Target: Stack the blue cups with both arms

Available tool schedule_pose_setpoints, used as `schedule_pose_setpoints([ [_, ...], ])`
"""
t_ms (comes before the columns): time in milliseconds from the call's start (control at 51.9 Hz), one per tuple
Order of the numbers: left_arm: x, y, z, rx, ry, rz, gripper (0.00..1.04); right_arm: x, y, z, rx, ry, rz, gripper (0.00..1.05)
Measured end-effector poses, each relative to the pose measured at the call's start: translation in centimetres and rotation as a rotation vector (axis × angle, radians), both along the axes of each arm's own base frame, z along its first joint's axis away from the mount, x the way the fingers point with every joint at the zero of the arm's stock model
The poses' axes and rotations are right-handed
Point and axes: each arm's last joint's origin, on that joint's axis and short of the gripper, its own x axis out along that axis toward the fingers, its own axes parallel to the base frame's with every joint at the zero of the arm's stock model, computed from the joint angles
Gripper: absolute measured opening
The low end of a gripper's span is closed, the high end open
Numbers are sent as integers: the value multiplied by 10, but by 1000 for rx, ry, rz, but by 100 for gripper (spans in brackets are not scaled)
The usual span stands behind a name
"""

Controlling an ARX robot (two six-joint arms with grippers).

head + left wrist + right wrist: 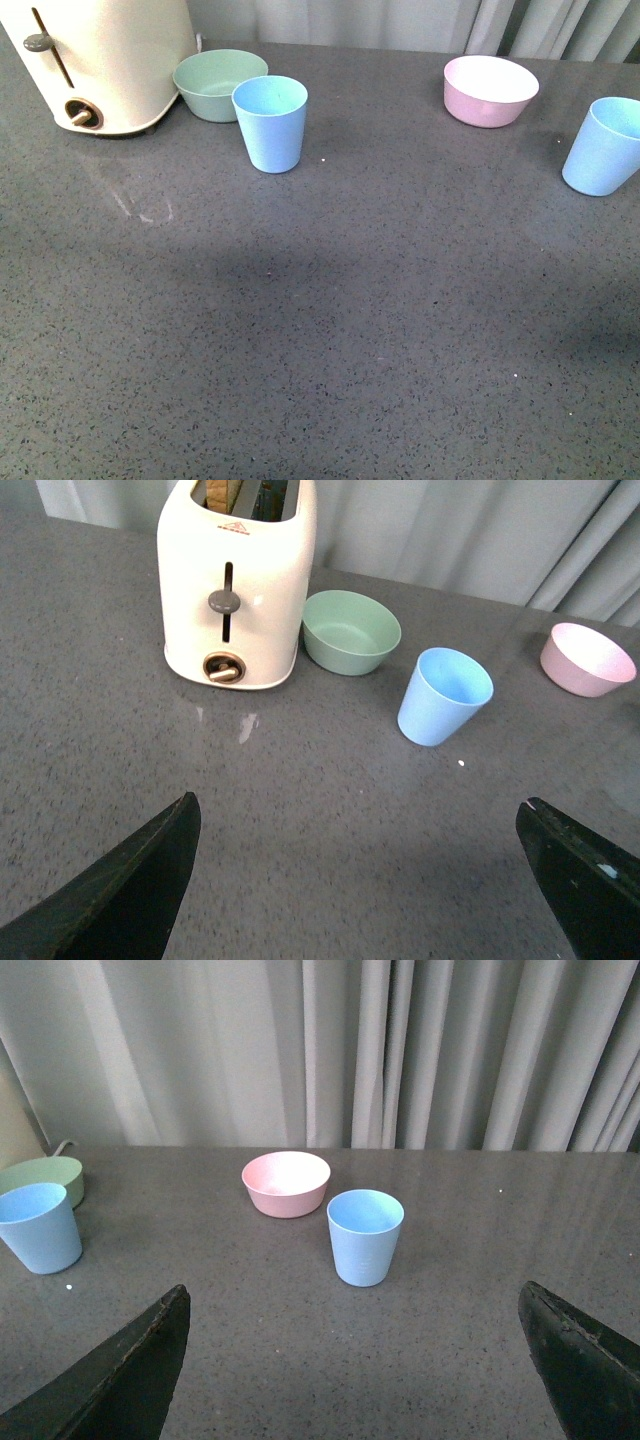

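Two light blue cups stand upright and apart on the grey counter. One blue cup (270,123) is at the back left next to the mint-green bowl; the left wrist view shows this cup (444,695) ahead of my left gripper (358,815), which is open and empty, well short of it. The other blue cup (606,145) is at the right edge, near the pink bowl. In the right wrist view that cup (365,1236) stands ahead of my open, empty right gripper (355,1300). Neither arm appears in the front view.
A cream toaster (105,60) stands at the back left, beside the mint-green bowl (217,84). The pink bowl (489,89) sits at the back right. Grey curtains hang behind the counter's far edge.
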Motion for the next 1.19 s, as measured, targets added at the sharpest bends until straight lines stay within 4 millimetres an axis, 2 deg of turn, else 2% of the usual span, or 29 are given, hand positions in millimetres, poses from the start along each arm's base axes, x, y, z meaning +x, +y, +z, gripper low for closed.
schedule_pose_setpoints([
  [231, 63, -18, -11, 19, 56, -53, 96, 0, 0, 0, 0, 0, 0, 96],
  [347, 101, -38, -23, 32, 114, -103, 96, 0, 0, 0, 0, 0, 0, 96],
  [482, 145, -61, -23, 41, 107, -128, 96, 0, 0, 0, 0, 0, 0, 96],
  [597, 174, -76, -31, 53, 130, -138, 96, 0, 0, 0, 0, 0, 0, 96],
  [867, 203, -96, -43, 117, 185, -111, 96, 0, 0, 0, 0, 0, 0, 96],
  [1195, 218, -120, -51, 205, 258, -137, 96, 0, 0, 0, 0, 0, 0, 96],
])
